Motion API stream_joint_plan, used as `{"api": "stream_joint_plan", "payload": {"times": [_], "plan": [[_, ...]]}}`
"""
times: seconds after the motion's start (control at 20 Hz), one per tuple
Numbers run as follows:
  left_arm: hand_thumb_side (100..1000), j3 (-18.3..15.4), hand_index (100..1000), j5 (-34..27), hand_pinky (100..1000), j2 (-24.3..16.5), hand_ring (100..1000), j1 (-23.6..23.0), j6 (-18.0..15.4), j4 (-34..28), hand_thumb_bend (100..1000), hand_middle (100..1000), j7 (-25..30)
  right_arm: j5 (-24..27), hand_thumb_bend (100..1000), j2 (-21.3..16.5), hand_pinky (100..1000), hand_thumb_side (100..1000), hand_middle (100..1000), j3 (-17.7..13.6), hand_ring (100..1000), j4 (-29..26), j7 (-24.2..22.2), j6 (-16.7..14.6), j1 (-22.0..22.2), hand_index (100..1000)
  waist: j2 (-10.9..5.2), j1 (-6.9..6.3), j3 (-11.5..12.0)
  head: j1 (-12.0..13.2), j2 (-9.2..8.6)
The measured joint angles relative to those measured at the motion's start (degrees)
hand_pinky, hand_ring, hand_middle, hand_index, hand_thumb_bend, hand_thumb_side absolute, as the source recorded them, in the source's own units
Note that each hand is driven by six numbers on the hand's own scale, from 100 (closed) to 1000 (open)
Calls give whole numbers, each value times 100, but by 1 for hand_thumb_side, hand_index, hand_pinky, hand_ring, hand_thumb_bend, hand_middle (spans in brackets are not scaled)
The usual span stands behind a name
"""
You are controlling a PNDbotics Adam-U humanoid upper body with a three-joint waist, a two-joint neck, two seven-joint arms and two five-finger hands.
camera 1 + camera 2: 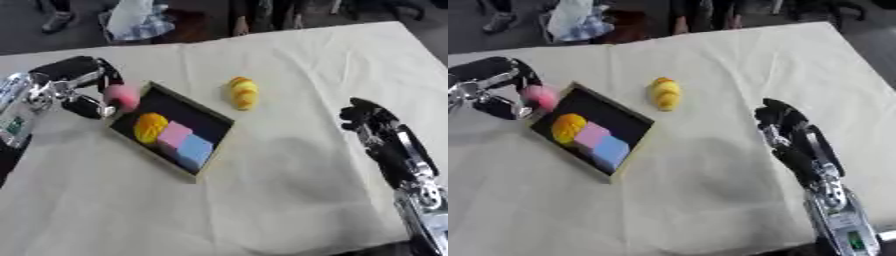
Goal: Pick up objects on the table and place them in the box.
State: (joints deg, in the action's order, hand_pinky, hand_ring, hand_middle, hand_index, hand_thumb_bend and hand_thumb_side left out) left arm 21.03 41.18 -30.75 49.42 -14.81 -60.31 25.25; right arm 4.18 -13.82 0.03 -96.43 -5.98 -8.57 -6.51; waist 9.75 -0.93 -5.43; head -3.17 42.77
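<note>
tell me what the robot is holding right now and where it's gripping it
The left hand holds a pink ball by its sides, at the box's left edge. The right hand holds nothing.

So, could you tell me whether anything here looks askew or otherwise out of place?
The box sits turned at an angle to the table edges. Otherwise nothing looks spilled or damaged: three items lie inside it, the left hand holds a pink object at its rim, and a yellow-orange object waits on the cloth.
</note>
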Motion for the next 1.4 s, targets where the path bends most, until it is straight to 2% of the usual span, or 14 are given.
{"api": "stream_joint_plan", "payload": {"times": [0.25,0.3,0.5,0.65,0.7,0.75,0.8,1.05,1.1,1.4], "plan": [[252,69,780,-178,713,2,606,-42,-14,-101,258,644,333,0,100,0,801,478,721,0,813,1,0,0,0,855,0,0,9,-3,0],[320,82,804,-186,729,3,624,-58,-24,-103,293,673,395,0,100,0,801,478,721,0,813,1,0,0,0,855,0,0,9,-3,0],[407,101,829,-200,749,2,656,-105,-111,-145,335,713,689,0,100,0,801,478,721,-1,813,1,0,0,0,855,0,0,8,-11,1],[440,92,829,-242,751,-87,660,-148,-143,-268,344,716,897,0,100,-5,801,473,721,-1,813,2,0,-1,0,855,0,0,24,-24,2],[442,85,827,-264,751,-147,660,-177,-139,-322,342,715,949,0,100,-9,801,470,721,-2,813,3,0,-1,0,855,0,0,43,-30,3],[402,65,825,-293,752,-216,659,-217,-129,-388,329,714,994,0,100,-17,801,465,721,-2,813,4,1,-2,-3,855,0,0,62,-41,5],[478,45,822,-327,751,-290,657,-260,-113,-462,340,712,1030,-1,100,-36,801,460,721,-2,813,8,3,-3,-7,855,0,0,78,-45,5],[512,-64,808,-611,749,-624,649,-521,9,-895,328,702,1132,-9,100,-259,801,444,721,-7,813,34,23,-33,-183,855,-1,0,154,-72,8],[547,-88,797,-663,748,-668,638,-564,41,-973,294,688,1137,-14,100,-294,801,410,722,-7,814,35,24,-44,-214,854,-1,0,160,-78,9],[536,-470,781,-1111,749,-913,610,-1077,329,-1658,155,657,866,-209,100,-881,801,308,728,56,815,99,-66,-166,-849,860,-10,36,300,-136,49]]}}
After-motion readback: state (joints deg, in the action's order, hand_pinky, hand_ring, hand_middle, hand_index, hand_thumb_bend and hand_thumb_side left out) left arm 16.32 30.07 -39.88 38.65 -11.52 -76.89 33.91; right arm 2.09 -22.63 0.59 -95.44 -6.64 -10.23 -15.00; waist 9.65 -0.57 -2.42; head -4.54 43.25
